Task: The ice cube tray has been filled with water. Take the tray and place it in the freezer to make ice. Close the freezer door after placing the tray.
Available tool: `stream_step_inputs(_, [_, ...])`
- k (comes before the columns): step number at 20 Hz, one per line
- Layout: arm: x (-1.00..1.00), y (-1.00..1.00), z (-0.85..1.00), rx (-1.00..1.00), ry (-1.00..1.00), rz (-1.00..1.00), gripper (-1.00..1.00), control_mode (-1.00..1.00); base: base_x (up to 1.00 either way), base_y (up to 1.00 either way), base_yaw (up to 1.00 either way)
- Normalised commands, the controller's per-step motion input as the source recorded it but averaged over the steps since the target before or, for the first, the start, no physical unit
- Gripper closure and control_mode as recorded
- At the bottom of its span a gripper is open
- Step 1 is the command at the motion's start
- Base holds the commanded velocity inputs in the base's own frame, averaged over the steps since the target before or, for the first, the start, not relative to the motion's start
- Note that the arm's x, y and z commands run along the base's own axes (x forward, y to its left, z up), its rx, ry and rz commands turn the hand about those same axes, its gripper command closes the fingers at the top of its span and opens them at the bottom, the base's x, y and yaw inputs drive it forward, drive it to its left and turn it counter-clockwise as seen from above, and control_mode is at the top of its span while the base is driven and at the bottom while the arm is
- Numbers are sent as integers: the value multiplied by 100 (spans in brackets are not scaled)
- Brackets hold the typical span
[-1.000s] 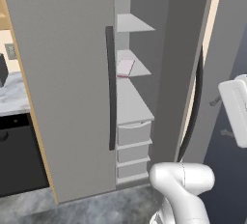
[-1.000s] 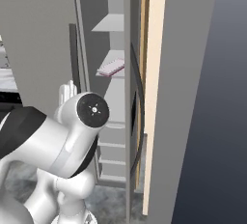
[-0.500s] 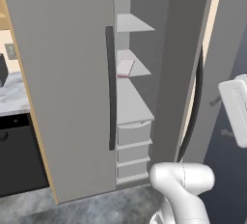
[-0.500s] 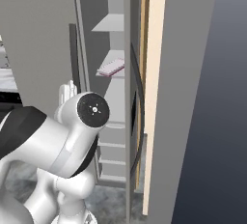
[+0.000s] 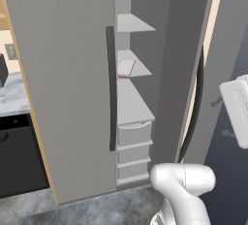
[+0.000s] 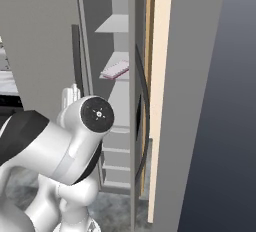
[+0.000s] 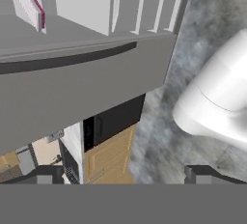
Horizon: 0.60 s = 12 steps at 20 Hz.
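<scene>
Arm barely moved; ice cube tray (image 5: 125,67) stays shelved.

The thin, flat, pale pink-lilac ice cube tray (image 6: 115,69) lies on a white shelf (image 6: 119,65) inside the narrow grey freezer (image 6: 112,36), whose tall grey freezer door (image 6: 140,101) with its black curved handle (image 6: 145,121) stands open beside the robot's white arm (image 6: 70,146).

Only the arm has shifted slightly across the last second: every other part of both base views, from the shelves at upper centre to the floor along the bottom edge, sits exactly where it was in the earlier pictures. No other movement at all registers.
</scene>
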Motion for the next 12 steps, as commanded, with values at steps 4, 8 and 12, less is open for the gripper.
stream_step_inputs(4, [-1, -33, -18, 0, -5, 0, -100, -100, 0, 0, 0])
stream_step_inputs(8, [0, -45, -29, -1, -15, 0, -100, -100, 0, 0, 0])
stream_step_inputs(12, [0, -34, -30, -1, -20, 0, -100, -100, 0, 0, 0])
